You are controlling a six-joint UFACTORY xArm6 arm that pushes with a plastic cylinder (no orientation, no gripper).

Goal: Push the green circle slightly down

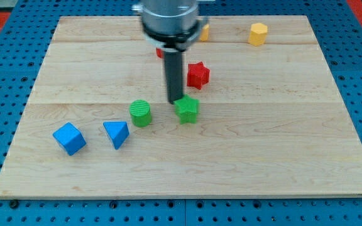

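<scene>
The green circle (141, 113) is a short green cylinder lying on the wooden board (263, 144), left of centre. A green star (187, 110) lies to its right. My tip (174, 101) is down on the board at the star's upper left edge, right of and slightly above the green circle, a small gap from it. The dark rod rises from there to the arm's grey end at the view's top.
A red star (198, 75) lies just right of the rod. A blue cube (69, 139) and a blue triangle (116, 134) lie at the lower left. A yellow hexagon (257, 34) sits at the top right. A yellow block (203, 32) and a red block (159, 53) are partly hidden behind the arm.
</scene>
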